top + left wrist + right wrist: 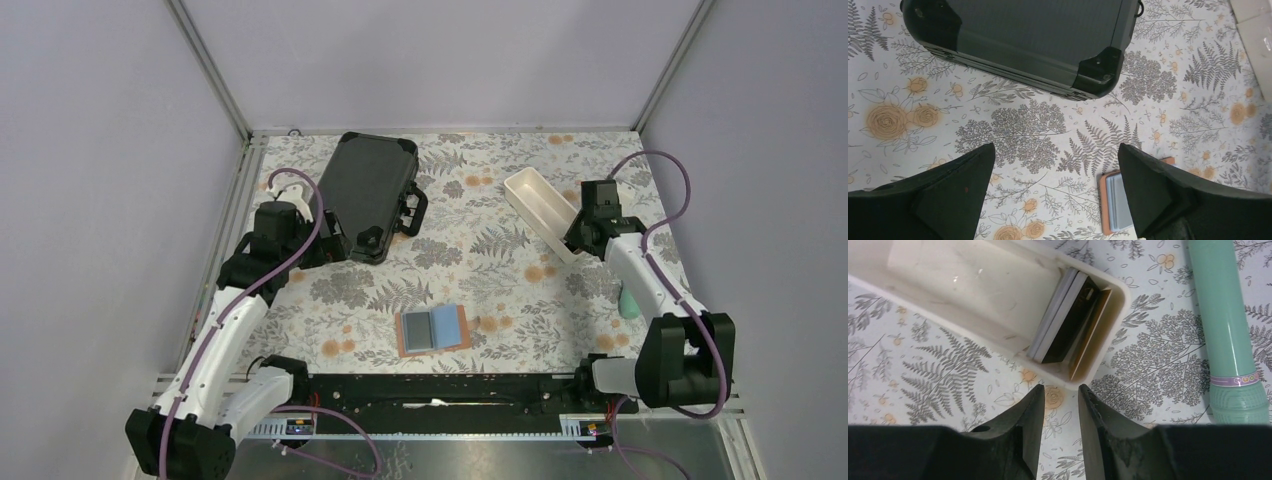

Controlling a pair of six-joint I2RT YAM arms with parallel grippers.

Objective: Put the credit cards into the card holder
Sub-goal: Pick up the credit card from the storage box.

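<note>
The surface (470, 275) is closed by walls (100, 150) on the left, back and right, so the free room is mostly in the middle. The holder (433, 330) lies there open and flat, blue inside up, near the front edge between the two arm bases, with bare surface on all its sides. The case (370, 195) lies at the back left, close to the left wall, and the tray (528, 192) lies slanted at the back right; between them runs an open strip. The cards (1068, 322) are in the tray, standing on edge and leaning together at the end nearest to the right end effector (1061, 388): a pale one, a black one and a tan one. This end effector is narrow, with nothing between its fingers, and its tips are just outside that end wall, over the surface. A green tube (1228, 325) lies near the tray, apart from it. The left end effector (1056, 150) is wide and holds nothing; it hovers above bare surface, with a corner of the case ahead and apart from it. In the top view the right arm hides the end of the tray with the cards; only the right wrist view shows them. The left wrist view shows just one edge of the holder, beside its right finger.
</note>
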